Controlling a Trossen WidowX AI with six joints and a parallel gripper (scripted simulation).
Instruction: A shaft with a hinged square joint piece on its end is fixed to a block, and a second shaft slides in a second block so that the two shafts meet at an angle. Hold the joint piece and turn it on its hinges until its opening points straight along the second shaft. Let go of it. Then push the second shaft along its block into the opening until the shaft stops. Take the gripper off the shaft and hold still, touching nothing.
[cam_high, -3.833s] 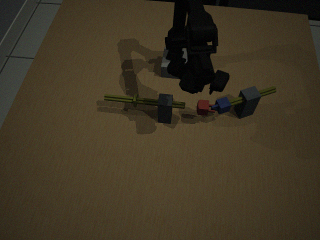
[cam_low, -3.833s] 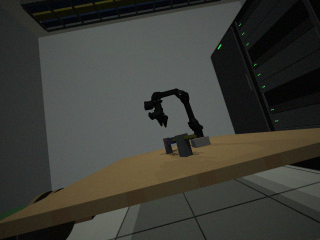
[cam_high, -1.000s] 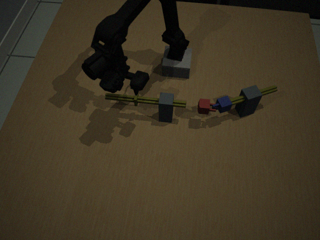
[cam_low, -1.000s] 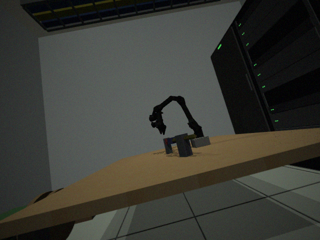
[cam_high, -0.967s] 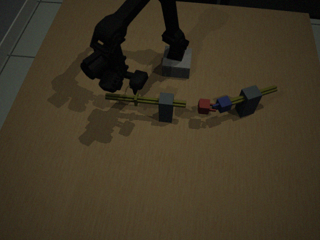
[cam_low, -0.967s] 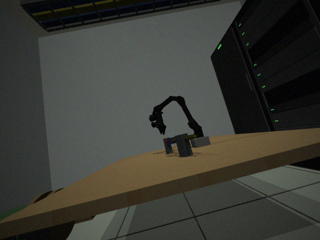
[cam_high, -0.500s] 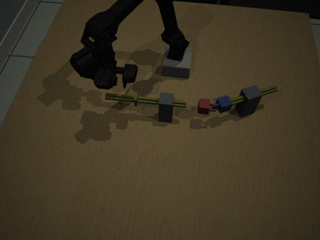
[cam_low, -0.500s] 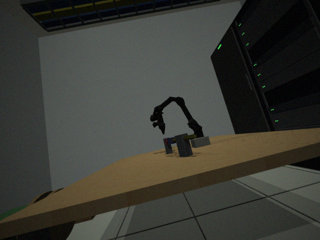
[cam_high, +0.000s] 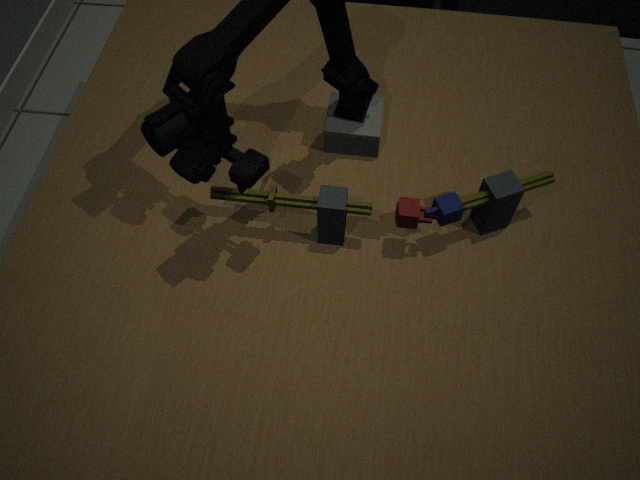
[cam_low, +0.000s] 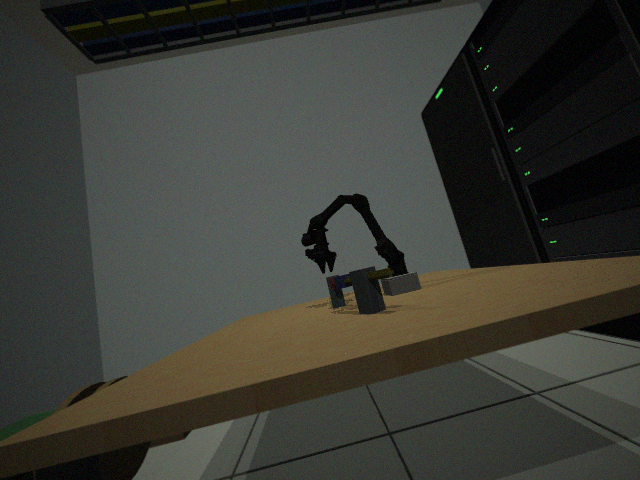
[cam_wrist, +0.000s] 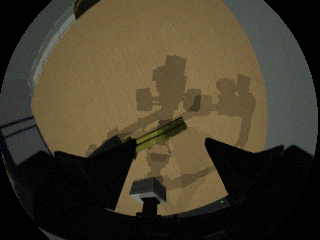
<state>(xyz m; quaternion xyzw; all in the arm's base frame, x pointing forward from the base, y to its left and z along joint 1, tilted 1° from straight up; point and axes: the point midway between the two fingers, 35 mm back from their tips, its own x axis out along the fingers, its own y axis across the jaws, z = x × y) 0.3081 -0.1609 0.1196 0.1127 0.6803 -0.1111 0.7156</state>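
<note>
My gripper (cam_high: 220, 183) (cam_low: 327, 271) (cam_wrist: 171, 142) is open and empty, above the far-left part of the yellow second shaft (cam_high: 297, 199) (cam_wrist: 165, 134). This shaft has a raised collar (cam_high: 271, 198) and passes through its grey block (cam_high: 332, 222) (cam_low: 337, 297). Its right end stands a short gap from the red joint piece (cam_high: 408, 212). The red piece is hinged to a blue piece (cam_high: 448, 208) on the first shaft (cam_high: 537, 180), which runs at an angle through the other grey block (cam_high: 497, 206) (cam_low: 368, 291). The red piece looks roughly in line with the second shaft; its opening cannot be seen.
The arm's grey base (cam_high: 353, 142) (cam_low: 401, 284) (cam_wrist: 145, 187) stands behind the shafts on the wooden table (cam_high: 310, 361) (cam_low: 289, 341). Arm shadows fall around the second shaft. Dark cabinets (cam_low: 496, 196) stand beyond the table.
</note>
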